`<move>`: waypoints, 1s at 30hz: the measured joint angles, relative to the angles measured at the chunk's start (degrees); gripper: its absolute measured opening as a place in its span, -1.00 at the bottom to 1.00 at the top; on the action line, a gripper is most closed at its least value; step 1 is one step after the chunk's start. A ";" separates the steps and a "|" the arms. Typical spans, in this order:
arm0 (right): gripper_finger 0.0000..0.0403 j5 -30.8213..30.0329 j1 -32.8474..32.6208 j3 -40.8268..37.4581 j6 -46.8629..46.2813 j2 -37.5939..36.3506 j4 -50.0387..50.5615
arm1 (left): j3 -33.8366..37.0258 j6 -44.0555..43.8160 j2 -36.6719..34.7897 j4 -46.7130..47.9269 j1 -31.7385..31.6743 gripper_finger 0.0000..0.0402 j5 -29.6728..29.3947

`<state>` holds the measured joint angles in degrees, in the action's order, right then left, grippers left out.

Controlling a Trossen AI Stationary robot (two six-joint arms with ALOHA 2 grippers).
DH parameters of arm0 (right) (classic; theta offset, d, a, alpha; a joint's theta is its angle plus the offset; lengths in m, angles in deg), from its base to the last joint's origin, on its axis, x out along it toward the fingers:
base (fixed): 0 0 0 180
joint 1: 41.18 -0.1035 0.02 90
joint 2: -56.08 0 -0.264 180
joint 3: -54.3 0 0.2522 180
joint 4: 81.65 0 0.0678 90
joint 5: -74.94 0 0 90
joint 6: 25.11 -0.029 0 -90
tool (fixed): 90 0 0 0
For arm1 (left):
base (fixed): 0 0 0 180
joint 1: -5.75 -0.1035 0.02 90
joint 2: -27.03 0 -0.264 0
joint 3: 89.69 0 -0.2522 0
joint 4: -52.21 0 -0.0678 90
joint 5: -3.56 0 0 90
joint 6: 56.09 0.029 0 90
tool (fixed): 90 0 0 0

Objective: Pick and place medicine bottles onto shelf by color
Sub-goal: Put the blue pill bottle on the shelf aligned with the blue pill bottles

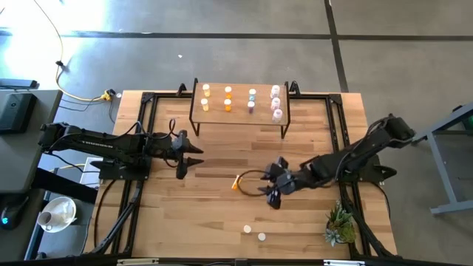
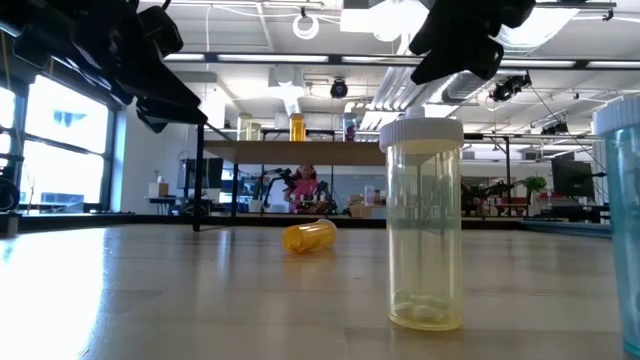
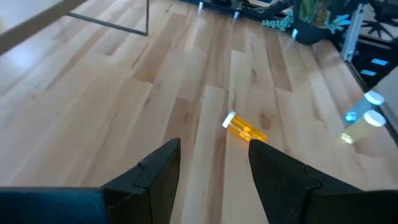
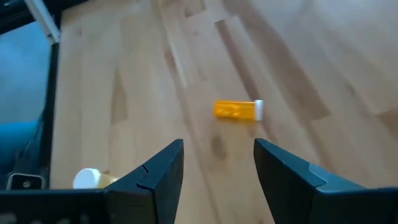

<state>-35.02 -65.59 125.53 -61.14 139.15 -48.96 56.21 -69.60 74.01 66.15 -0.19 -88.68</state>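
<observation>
An orange pill bottle (image 1: 236, 182) lies on its side near the middle of the table (image 1: 222, 222), white cap on. The right gripper (image 1: 274, 188) hangs just beside it, fingers spread and empty. The left gripper (image 1: 182, 155) hovers well apart toward the left edge, also parted, holding nothing. Two upright bottles (image 1: 254, 233), one yellowish, stand by the front edge. On the shelf (image 1: 238, 116) at the back edge stand perhaps nine or ten bottles.
</observation>
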 joint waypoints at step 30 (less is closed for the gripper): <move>-0.08 -1.06 -4.97 0.02 4.31 3.70 -18.73 | 0.02 -2.85 0.00 2.63 0.11 -0.10 0.33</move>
<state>-36.09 -70.57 125.56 -56.83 142.84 -67.69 56.23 -72.45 74.01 68.79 -0.08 -88.35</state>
